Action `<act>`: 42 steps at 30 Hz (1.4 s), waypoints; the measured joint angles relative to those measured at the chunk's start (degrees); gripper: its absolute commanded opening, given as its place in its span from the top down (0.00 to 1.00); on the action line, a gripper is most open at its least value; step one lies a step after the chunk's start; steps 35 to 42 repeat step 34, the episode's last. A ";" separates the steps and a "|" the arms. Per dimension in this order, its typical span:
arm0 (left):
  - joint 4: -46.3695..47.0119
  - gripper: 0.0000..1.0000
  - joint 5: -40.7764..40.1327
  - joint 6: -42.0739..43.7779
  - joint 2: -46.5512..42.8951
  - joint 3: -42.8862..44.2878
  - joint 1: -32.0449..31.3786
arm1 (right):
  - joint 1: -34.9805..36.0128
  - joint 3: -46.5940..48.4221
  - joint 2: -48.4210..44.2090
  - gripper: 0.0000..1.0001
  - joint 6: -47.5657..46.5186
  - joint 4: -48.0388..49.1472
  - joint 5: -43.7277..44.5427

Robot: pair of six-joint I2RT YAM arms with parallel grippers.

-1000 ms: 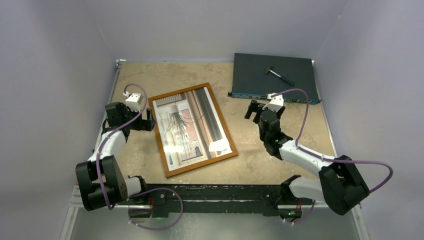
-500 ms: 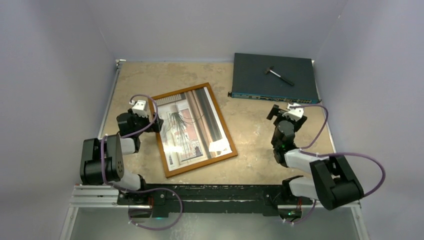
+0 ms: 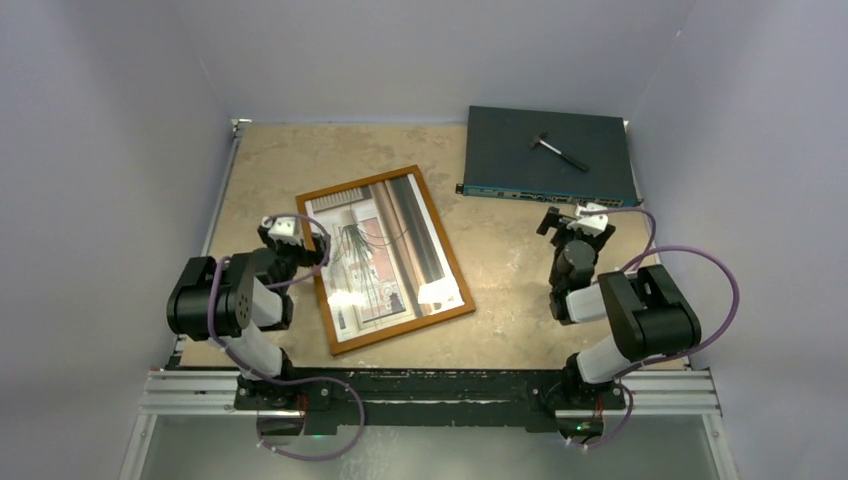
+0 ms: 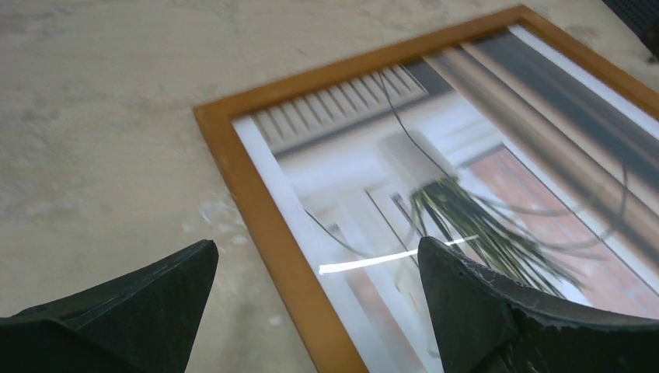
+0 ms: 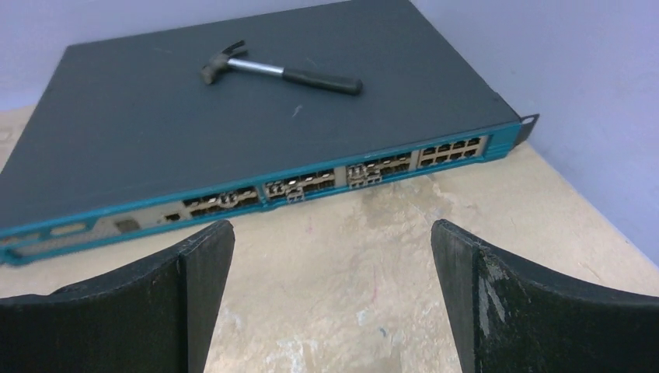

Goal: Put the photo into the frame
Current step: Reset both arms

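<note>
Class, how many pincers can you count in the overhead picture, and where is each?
2. The left pincer is open at the frame's left edge; the right pincer is open just in front of the dark box. None looks hidden.

orange-brown frame [image 3: 316,274], brown, beige and black striped photo [image 3: 385,258], dark teal-fronted box [image 3: 545,150], mottled beige table [image 3: 500,290]

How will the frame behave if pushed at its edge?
The frame looks thin and lies flat on the table, so it would likely slide, not tip. Its low rim probably offers little to pinch. Glare on the photo suggests a slippery face.
</note>
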 measured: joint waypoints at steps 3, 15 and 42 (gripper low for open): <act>7.13 0.00 -1.86 0.52 3.13 -5.29 -2.86 | -0.09 -3.93 1.38 0.01 -2.25 5.22 -3.67; 1.40 0.00 -6.75 2.32 2.60 1.77 -4.96 | -5.64 -0.42 2.58 0.01 -1.29 5.86 -12.74; -0.74 0.00 -8.70 2.71 2.60 1.79 -5.68 | -5.62 -0.44 2.58 0.01 -1.16 5.99 -13.62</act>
